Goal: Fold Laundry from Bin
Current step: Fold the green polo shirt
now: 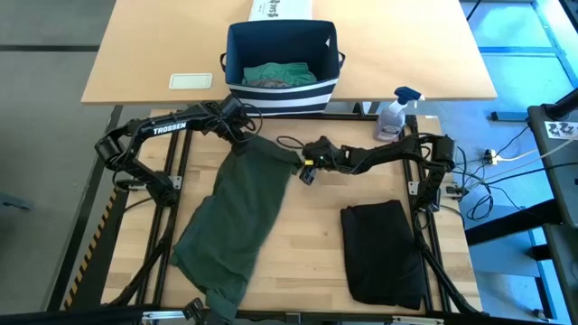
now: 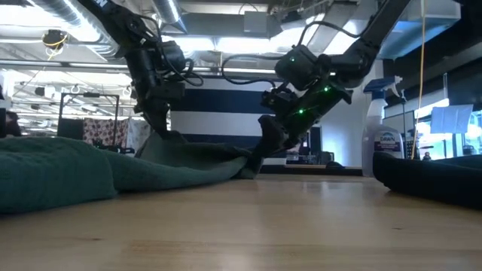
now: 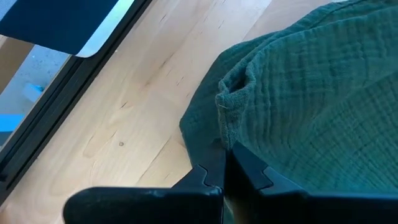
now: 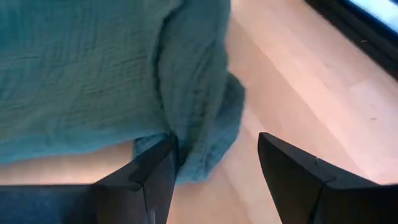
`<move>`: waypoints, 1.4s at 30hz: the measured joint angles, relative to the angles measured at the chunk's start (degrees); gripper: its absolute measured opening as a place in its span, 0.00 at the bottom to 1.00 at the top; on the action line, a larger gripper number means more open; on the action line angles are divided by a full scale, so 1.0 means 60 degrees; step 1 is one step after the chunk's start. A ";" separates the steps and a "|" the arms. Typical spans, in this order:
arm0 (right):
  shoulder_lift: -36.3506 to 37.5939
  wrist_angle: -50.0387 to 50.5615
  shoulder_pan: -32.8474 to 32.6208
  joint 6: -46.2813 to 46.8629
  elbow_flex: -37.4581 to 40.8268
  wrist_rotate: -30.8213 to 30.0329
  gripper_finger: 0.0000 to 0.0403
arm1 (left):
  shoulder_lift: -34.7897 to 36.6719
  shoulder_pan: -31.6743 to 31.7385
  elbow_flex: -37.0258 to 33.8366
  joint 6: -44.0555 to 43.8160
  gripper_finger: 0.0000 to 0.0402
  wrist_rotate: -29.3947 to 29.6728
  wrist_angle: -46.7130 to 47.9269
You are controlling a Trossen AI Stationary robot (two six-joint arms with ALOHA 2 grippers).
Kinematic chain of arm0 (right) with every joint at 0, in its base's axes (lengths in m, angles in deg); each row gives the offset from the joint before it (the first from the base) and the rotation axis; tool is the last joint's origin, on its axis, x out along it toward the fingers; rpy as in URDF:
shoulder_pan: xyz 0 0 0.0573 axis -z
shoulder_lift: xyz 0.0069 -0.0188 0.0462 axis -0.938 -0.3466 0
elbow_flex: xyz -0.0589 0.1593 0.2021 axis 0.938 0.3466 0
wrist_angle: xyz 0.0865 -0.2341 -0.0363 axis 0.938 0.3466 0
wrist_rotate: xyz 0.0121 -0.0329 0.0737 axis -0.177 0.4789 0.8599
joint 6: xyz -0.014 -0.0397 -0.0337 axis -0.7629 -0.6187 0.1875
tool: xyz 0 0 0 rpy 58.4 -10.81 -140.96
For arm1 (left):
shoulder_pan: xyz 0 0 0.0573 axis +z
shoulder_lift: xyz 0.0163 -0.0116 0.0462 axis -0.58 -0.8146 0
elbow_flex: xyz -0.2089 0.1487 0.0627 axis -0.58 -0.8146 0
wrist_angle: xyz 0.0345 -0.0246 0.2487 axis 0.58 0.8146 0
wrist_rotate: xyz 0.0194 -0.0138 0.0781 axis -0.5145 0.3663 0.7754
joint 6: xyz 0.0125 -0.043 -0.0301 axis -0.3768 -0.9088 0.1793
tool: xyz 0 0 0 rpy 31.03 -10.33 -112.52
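A dark green garment (image 1: 235, 217) lies spread on the table, running from the far middle toward the near left edge. My left gripper (image 1: 242, 135) is shut on its far left corner. My right gripper (image 1: 302, 165) stands open at its far right corner (image 4: 205, 155), which lies between the two fingers. A folded black garment (image 1: 384, 253) rests flat at the near right. The navy striped bin (image 1: 280, 93) stands beyond the table's far edge, with teal and grey laundry (image 1: 280, 74) inside. My left gripper pinches the hemmed edge (image 3: 225, 134) of the green garment's far left corner between its two fingers, slanting down from the far left. The cloth puckers at the hold and rises a little to the fingers (image 2: 162, 129); the rest lies on the table. My right gripper has the cloth corner lying against one finger (image 4: 163, 163); whether it touches, I cannot tell.
A spray bottle (image 1: 395, 116) stands at the far right of the table, behind my right arm. A white box (image 1: 280, 9) sits beyond the bin. Bare wood shows between the two garments and along the near edge.
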 joint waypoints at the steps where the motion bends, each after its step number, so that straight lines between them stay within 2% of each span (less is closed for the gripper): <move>1: -0.0061 -0.0055 -0.0006 -0.0005 0.0000 0.0074 0.55 | 0.0000 -0.0001 0.0000 0.0001 0.00 0.0000 0.0001; 6: -0.0650 -0.0388 -0.0021 0.0045 0.0004 0.0582 0.55 | 0.0000 0.0001 0.0000 0.0004 0.00 -0.0001 0.0001; 14: -0.0898 -0.1017 -0.0017 0.0070 0.0004 -0.0189 0.55 | 0.0000 -0.0002 0.0000 0.0058 0.00 -0.0227 0.0004; 17: -0.0898 -0.1217 -0.0006 0.0044 0.0004 -0.0084 0.52 | 0.0000 0.0001 0.0000 0.0066 0.00 -0.0244 0.0025; 23: -0.0898 -0.1362 -0.0006 0.0015 0.0004 0.0217 0.40 | 0.0000 0.0001 0.0000 0.0080 0.00 -0.0254 0.0092; 27: -0.0898 -0.1193 0.0066 -0.0025 0.0004 0.0329 0.24 | 0.0000 0.0001 -0.0002 0.0080 0.00 -0.0254 0.0092; 30: -0.0898 -0.1183 0.0205 -0.0137 0.0004 0.1029 0.06 | 0.0000 0.0001 -0.0004 0.0080 0.00 -0.0250 0.0132; 31: -0.0898 -0.1209 0.0204 -0.0257 0.0004 0.1378 0.03 | 0.0000 0.0001 -0.0004 0.0081 0.00 -0.0237 0.0182; 38: -0.0882 -0.0911 0.0311 -0.0780 -0.0354 0.3311 0.01 | 0.0000 0.0001 -0.0004 0.0080 0.00 -0.0145 0.0443; 42: -0.0493 0.0045 0.0321 -0.1237 -0.0684 0.3581 0.02 | 0.0000 -0.0001 -0.0004 0.0080 0.00 0.0016 0.0529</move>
